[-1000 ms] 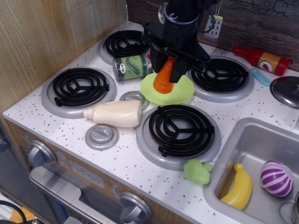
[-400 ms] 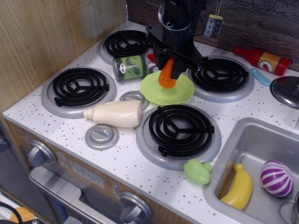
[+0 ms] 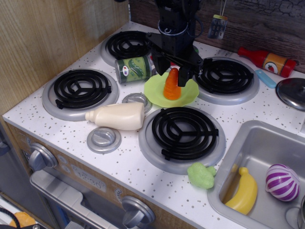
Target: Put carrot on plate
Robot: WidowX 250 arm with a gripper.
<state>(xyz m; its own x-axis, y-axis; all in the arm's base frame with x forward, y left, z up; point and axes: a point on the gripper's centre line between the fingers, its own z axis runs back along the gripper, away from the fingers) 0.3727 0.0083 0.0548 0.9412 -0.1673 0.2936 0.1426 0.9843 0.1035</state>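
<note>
orange plastic, the carrot (image 3: 172, 85) stands upright on the lime-green plate (image 3: 157, 94), its wide end down on the plate and its rounded tip up. the end effector (image 3: 174, 69) hangs directly above it, with the two black fingers (image 3: 160, 64) spread to either side of the carrot's top. i judge that the fingers are parted and not pressing the carrot, but the contact at the tip is partly hidden, so this is not certain.

the plate lies on the stove top between the burners, touching or just beside the far right burner (image 3: 226, 76). a green can (image 3: 134, 68) lies just to the left of the plate, and a cream bottle (image 3: 119, 116) lies nearer, on the left.

the step in hand looks like the release and retreat. to do it well, the fingers should be opened fully so that no pad drags on the ridged sides. then the arm should rise straight up, without any sideways motion, because the carrot stands on a small base and can fall easily. if it tips, it may roll off the flat plate toward the near burner (image 3: 183, 133). the can on the left should also be avoided during the lift.
</note>
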